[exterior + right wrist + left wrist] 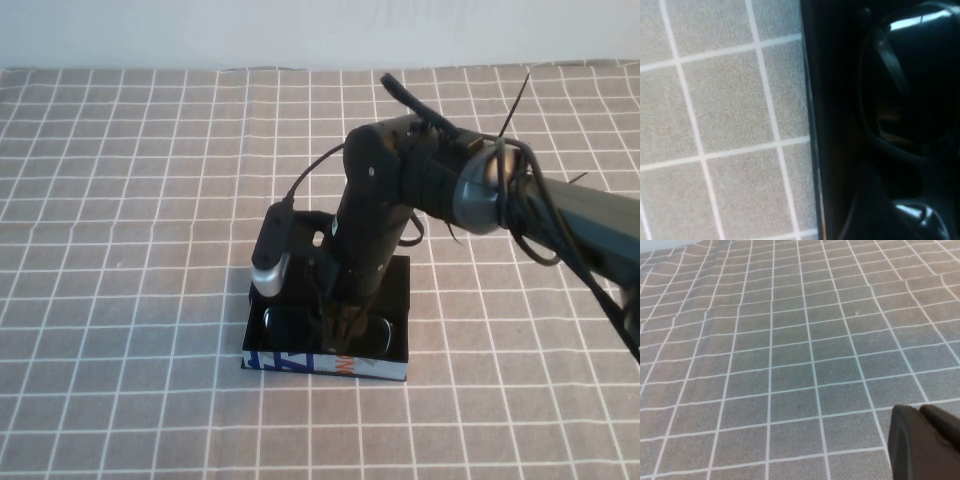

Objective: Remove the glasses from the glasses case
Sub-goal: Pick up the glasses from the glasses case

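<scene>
The right arm reaches in from the right and points straight down into the open case [395, 352], which sits on the grey checked cloth [130, 250] near the middle of the table. The right gripper [340, 325] is down inside the case, at the bridge of the glasses [285, 328]; whether its fingers are spread or closed on the frame cannot be told, since the wrist hides them from above.

The glasses lie flat in the case, lenses on either side of the gripper. The right wrist view shows one dark lens [910, 90] close up inside the black case wall [810, 130], with cloth beside it.

The left gripper [925, 445] appears only in its own wrist view, above bare cloth [790, 350]; it is closed.
</scene>
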Motion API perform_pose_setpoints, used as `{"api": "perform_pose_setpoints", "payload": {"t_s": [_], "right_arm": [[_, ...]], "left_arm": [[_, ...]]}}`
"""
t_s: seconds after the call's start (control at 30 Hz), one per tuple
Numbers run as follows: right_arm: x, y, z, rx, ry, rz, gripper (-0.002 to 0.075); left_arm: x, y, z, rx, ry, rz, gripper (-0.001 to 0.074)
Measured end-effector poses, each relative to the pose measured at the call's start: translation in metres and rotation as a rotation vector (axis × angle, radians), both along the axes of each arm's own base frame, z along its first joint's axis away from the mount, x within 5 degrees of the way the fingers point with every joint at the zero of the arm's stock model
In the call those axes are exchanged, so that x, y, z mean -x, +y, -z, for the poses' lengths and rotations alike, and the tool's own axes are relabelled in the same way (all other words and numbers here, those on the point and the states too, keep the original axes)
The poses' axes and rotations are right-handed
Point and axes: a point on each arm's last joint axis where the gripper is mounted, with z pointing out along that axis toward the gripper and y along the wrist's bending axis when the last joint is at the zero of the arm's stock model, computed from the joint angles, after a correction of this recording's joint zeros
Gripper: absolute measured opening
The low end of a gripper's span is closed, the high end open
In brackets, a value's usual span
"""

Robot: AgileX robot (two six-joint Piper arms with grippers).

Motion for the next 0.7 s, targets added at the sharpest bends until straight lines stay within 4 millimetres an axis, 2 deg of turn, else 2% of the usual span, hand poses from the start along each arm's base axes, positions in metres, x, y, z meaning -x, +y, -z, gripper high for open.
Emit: {"api": "perform_pose_setpoints", "payload": {"t_s": [0.43, 0.53, 0.67, 0.7], "right_arm": [[-0.0022, -0.0003, 0.0059, 0.021, -0.005, -0.005, 0.0289], [-0.0027, 0.0001, 0.0100, 0.027, 0.002, -0.005, 0.0230], [-0.0029, 0.0005, 0.0100, 0.025, 0.003, -0.004, 0.0079], [-0.0028, 0.0006, 0.0100, 0.023, 0.004, -0.004, 0.0064]], "left_arm": [[0.0000, 0.0000, 0.0000, 0.000, 0.000, 0.000, -0.0004], [0.0000, 0.0000, 0.0000, 0.000, 0.000, 0.000, -0.0004], [0.0000, 0.0000, 0.0000, 0.000, 0.000, 0.000, -0.0005], [0.0000, 0.0000, 0.0000, 0.000, 0.000, 0.000, -0.0005]]}}
